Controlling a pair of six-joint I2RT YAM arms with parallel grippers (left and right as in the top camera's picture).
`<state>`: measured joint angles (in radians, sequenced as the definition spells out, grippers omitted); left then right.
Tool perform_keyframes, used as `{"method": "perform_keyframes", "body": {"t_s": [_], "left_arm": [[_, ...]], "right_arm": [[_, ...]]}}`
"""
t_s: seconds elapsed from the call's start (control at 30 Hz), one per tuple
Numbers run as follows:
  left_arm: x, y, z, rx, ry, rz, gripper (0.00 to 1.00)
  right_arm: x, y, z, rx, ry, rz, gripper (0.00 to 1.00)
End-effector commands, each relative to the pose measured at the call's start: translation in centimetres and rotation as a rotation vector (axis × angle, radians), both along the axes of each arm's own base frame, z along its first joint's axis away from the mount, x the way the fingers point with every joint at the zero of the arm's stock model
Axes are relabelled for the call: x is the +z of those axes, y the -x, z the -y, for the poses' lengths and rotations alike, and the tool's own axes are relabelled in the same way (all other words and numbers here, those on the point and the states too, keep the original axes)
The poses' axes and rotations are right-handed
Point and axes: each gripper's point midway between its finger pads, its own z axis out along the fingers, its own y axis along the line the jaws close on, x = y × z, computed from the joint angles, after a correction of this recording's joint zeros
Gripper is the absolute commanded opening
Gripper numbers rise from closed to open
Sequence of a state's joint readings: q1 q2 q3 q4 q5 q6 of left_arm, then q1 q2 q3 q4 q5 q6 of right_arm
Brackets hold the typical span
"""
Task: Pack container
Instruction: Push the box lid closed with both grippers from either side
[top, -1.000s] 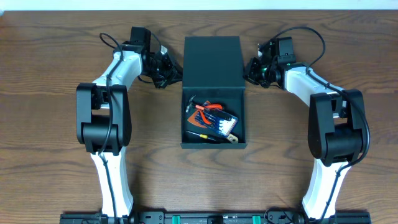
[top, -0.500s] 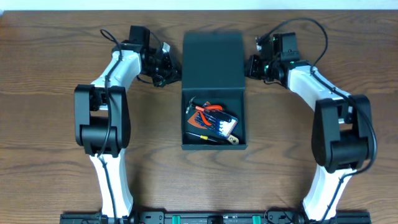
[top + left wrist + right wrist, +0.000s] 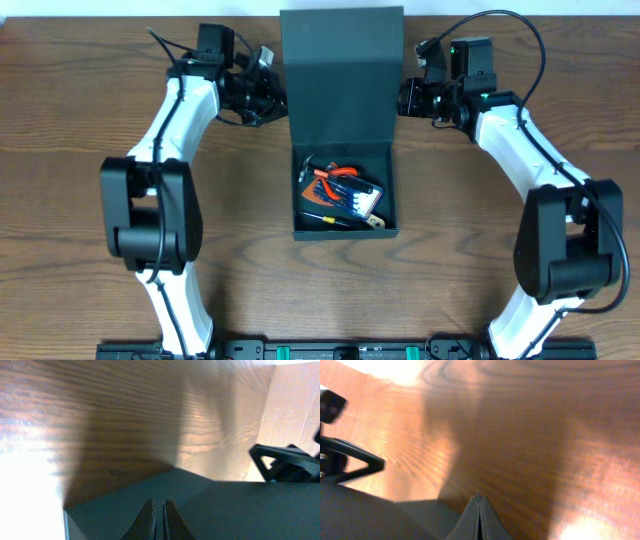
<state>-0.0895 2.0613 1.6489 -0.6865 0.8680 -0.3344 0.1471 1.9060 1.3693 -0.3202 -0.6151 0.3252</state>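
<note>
The left gripper has its jaws pressed together at the left edge of the flap lid, which is tilted up. The right gripper has its jaws closed too, at the lid's right edge. The container sits mid-table, open, holding orange-handled pliers, a blue pack and a screwdriver.
</note>
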Motion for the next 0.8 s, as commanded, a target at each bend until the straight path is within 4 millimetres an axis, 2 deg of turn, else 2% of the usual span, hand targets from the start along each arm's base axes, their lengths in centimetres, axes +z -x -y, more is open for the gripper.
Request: {"method": "perform_keyframes", "body": {"t_s": [0.0, 0.33, 0.57, 0.77], "left_arm": [[4.5, 0.5, 0.2, -0.050, 0.027, 0.108, 0.06], [7.4, 6.1, -0.4, -0.159, -0.015, 0.084, 0.06], [6.2, 9.6, -3.1, -0.192, -0.219, 0.004, 0.06], [5.8, 10.3, -4.2, -0.184, -0.292, -0.024, 0.06]], "right_arm": [[4.1, 1.4, -1.4, 0.082, -0.020, 0.079, 0.01], [7.2, 7.3, -0.9, 0.154, 0.053, 0.029, 0.01], [8.3, 10.7, 0.4, 0.131, 0.165, -0.011, 0.01], [8.3, 12.8, 1.9, 0.102, 0.250, -0.053, 0.01]]}}
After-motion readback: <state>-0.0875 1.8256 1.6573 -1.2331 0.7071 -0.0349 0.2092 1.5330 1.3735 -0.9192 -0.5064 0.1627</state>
